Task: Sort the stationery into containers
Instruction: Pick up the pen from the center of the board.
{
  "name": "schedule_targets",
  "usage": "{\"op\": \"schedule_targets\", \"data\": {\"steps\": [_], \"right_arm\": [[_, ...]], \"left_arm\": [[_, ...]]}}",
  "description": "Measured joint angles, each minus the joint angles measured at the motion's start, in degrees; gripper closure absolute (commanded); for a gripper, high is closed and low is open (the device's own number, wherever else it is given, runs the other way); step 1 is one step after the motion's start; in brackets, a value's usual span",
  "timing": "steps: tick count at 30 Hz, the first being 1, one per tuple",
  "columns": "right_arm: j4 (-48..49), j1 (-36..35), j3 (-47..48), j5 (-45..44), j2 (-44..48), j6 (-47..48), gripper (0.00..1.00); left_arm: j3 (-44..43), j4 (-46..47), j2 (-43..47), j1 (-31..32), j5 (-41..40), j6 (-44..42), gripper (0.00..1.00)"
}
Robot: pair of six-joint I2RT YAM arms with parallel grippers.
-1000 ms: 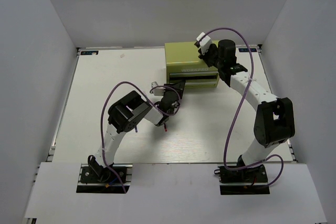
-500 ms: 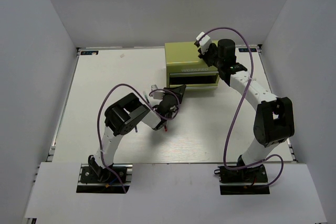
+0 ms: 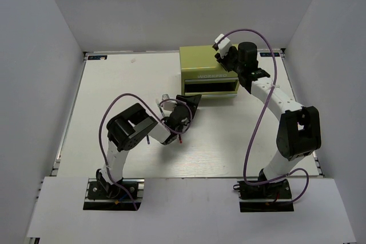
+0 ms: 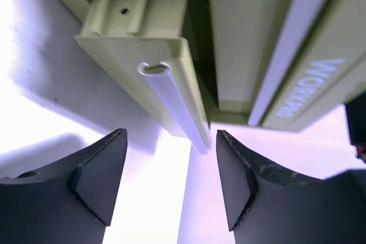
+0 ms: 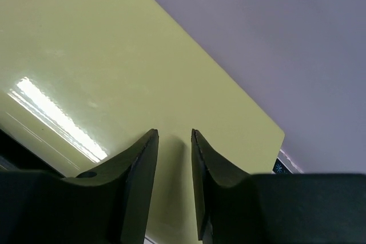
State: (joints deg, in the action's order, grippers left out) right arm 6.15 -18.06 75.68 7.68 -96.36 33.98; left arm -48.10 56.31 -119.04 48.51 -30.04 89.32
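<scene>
Elbow folded low, left tool [image 4: 171, 134] gapes at drawer [image 4: 134, 50].

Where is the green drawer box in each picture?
Top view: the drawer chest stands at the table's far side, right of centre.
Left wrist view: its front fills the top, one drawer sticking out.
Right wrist view: its flat top fills the left and middle.
Shared landmark: the lettered front strip, in the top and left wrist views.
</scene>
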Motion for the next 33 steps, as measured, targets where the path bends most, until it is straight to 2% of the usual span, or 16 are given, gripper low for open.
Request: {"op": "schedule_targets", "data": {"steps": [6,9,12,16,18,20,22,23,27,33], "right_arm": [[-1.2,0.0,-0.2,0.3,1.0,-0.3,0.57],[-2.6,0.0,-0.7,0.9,2.3,-0.3,0.44],[-3.6,0.1,-2.6,2.3,5.3,0.5,0.1],[-6.1,0.1,-10.6,5.2,12.8,1.3,0.1],[-6.6,0.1,-15.4,7.6,16.4,1.4,0.1],[-9.3,0.3,-17.6,10.9,18.9,1.4,0.1],[-12.3,0.4,-17.6,15.4,20.4,2.1,0.26],[-13.8,0.4,-17.6,18.1,21.1,2.7,0.42],[-20.1,-1.5,-17.3,26.2,22.1,3.8,0.63],[-27.1,-10.2,-17.5,29.1,21.6,1.9,0.64]], "left_arm": [[3.5,-0.2,6.8,0.0,4.8,-3.4,0.26],[4.7,-0.6,11.3,0.2,10.0,-6.0,0.26],[8.3,-0.5,16.6,0.3,16.6,-7.9,0.29],[21.6,-1.3,28.2,-0.1,22.0,-9.4,0.28],[27.6,-6.3,36.5,-0.2,22.3,-11.3,0.26],[29.2,-13.1,44.5,-0.4,22.2,-14.4,0.2],[28.5,-20.2,52.3,-0.4,21.5,-18.5,0.1],[27.6,-23.5,55.5,-0.4,20.7,-20.2,0.02],[22.8,-41.0,65.7,-0.5,14.2,-24.4,0.0],[17.5,-65.3,71.9,-0.9,4.7,-27.3,0.0]]}}
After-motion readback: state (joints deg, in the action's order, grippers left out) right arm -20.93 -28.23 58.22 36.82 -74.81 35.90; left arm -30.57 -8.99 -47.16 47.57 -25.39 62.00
